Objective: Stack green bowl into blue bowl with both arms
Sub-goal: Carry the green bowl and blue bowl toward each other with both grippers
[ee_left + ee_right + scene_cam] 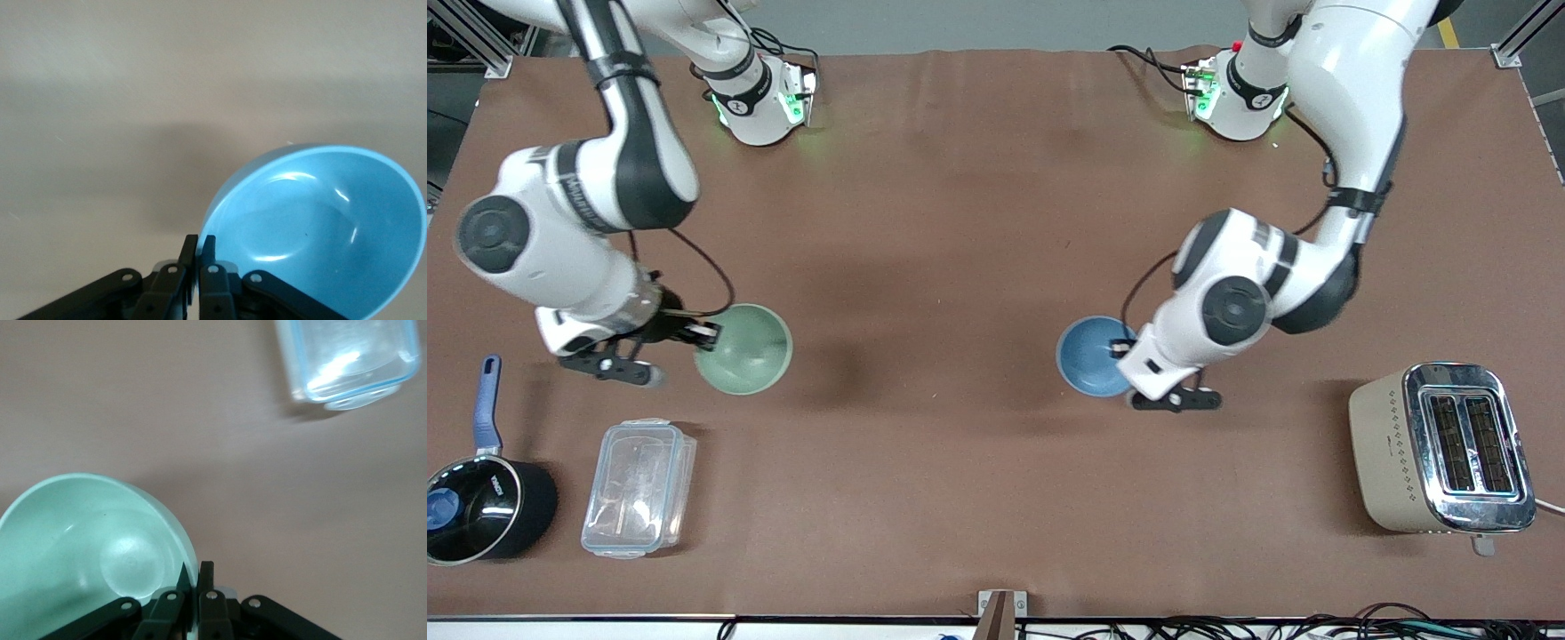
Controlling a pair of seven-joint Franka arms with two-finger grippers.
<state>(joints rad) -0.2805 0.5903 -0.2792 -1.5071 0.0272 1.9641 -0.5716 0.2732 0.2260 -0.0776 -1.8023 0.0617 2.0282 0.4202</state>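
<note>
The green bowl point(744, 348) hangs tilted above the table toward the right arm's end, its rim pinched by my right gripper point(704, 334). In the right wrist view the gripper point(197, 568) is shut on the pale green bowl's point(87, 553) rim. The blue bowl point(1092, 356) hangs tilted above the table toward the left arm's end, held by my left gripper point(1121, 348). In the left wrist view the gripper point(199, 241) is shut on the light-blue bowl's point(320, 227) rim. The two bowls are well apart.
A clear plastic container point(639, 488) and a black saucepan with a blue handle point(480, 498) stand near the front at the right arm's end. A beige toaster point(1440, 446) stands at the left arm's end. The container also shows in the right wrist view point(347, 360).
</note>
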